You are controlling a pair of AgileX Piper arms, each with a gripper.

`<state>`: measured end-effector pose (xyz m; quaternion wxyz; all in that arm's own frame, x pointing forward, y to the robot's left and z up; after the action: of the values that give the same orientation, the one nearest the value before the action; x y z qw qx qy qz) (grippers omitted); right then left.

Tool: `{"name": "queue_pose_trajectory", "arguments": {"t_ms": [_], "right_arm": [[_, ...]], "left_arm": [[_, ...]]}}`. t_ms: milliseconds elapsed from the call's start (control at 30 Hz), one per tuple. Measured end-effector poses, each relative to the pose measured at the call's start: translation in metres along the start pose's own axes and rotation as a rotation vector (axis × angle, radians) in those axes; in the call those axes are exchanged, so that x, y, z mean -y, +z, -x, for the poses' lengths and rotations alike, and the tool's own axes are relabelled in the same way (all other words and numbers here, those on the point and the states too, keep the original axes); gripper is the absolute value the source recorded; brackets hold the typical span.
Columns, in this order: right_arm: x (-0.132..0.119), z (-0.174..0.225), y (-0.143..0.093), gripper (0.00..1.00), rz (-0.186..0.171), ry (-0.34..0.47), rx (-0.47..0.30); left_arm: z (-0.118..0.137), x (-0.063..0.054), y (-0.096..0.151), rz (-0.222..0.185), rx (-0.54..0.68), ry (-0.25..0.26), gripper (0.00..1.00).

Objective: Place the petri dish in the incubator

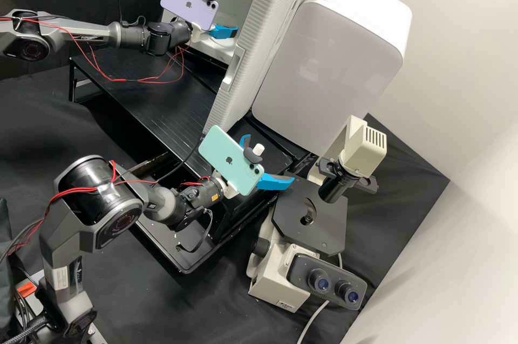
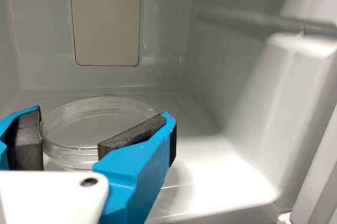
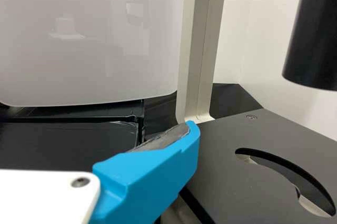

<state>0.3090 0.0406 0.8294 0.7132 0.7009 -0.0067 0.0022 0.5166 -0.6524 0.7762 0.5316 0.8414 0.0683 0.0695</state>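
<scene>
High view: left fingers inside incubator doorway; right fingers apart, empty, beside microscope stage.
Left wrist view: left fingers clamped on petri dish, flat between pads, seemingly down on incubator floor.
Right wrist view: stage just ahead of fingers.

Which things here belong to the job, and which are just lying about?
Job: dish, held in the left pincer; incubator around both.
Lying about: microscope; black shelf; right pincer, holding nothing, by the microscope stage.
</scene>
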Motion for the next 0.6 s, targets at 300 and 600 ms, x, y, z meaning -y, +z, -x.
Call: {"name": "queue_pose_trajectory", "arguments": {"t_ms": [300, 600], "right_arm": [[0.0, 0.0, 0.0, 1.0, 0.0, 0.0, 0.0], [0.0, 0.0, 0.0, 1.0, 0.0, 0.0, 0.0]], "left_arm": [[-0.003, 0.009, -0.001, -0.012, 0.003, -0.019, 0.0], [-0.006, 0.023, -0.004, -0.031, -0.007, -0.046, 0.0]]}}
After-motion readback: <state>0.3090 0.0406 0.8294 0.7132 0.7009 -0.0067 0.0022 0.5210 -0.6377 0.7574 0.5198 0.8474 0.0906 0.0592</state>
